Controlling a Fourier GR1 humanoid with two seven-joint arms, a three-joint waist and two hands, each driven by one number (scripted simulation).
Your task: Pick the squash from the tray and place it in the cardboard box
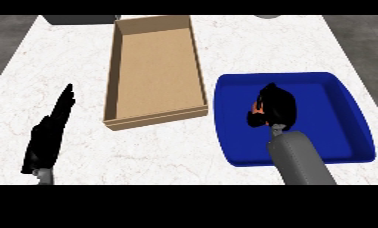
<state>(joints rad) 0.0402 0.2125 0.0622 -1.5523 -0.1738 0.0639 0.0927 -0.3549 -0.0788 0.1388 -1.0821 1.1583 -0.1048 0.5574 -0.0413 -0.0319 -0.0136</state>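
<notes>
The blue tray (347,117) lies on the counter at the right. Inside it my right hand (277,104) is curled over the squash (257,107), of which only a small orange patch shows at the hand's left edge. The open cardboard box (155,69) stands left of the tray, long side running away from me, with nothing visible inside. My left hand (50,132) rests at the lower left, fingers straight and pointing up, holding nothing.
A white marbled counter (266,47) carries everything. A dark grey object (77,19) sits at the far left edge, behind the box. A grey round thing (267,16) peeks in at the far edge, right of centre.
</notes>
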